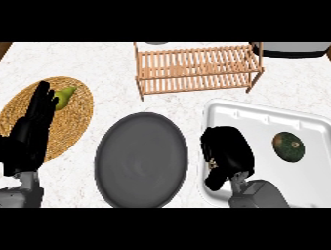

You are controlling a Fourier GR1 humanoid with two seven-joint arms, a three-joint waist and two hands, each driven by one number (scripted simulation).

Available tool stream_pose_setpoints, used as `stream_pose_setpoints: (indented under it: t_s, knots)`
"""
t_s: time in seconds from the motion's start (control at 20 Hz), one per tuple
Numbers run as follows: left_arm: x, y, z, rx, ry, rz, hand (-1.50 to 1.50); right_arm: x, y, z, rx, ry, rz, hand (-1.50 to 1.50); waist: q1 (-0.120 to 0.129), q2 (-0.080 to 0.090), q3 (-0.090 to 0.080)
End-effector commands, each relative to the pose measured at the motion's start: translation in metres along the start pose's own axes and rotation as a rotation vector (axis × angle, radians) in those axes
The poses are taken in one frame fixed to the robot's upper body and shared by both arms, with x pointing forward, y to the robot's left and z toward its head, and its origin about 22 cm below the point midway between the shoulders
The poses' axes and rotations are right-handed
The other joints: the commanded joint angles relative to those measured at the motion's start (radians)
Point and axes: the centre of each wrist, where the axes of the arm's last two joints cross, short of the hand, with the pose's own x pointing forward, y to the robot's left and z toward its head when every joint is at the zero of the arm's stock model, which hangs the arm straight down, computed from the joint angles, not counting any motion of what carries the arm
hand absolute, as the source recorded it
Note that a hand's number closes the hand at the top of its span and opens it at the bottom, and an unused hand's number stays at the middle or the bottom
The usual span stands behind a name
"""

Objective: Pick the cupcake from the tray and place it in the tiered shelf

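At lower centre-right, the right hand (226, 152) curls over the tray (319, 188), seemingly clasping the hidden cupcake for lifting to the tiered shelf (196, 68) above; left hand (25, 134) rests spread, lower left.

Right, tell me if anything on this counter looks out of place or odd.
Nothing is spilled, tipped or broken. The only puzzle: no cupcake shows on the white tray; the right hand is curled over its left part, and just a dark green round item lies there.

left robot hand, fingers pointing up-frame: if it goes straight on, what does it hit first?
Probably the green pear. The left robot hand is open, fingers straight, over the woven mat, fingertips right beside the pear. Height above the mat is unclear, so it might pass over it; beyond lies only bare counter.
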Motion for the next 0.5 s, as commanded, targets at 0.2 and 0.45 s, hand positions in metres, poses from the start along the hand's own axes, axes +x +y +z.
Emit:
stream_pose_setpoints:
  t_s: [0.2, 0.45]
  knots:
    - [0.006, -0.002, -0.004, -0.018, -0.005, 0.002, 0.0, 0.075, -0.064, 0.052, -0.284, -0.026, -0.412, 1.5, 0.013, 0.001, 0.008]
    - [-0.003, -0.01, -0.004, -0.001, -0.003, -0.005, 0.0, 0.106, -0.103, 0.081, -0.477, 0.088, -0.469, 1.5, -0.008, 0.004, 0.006]
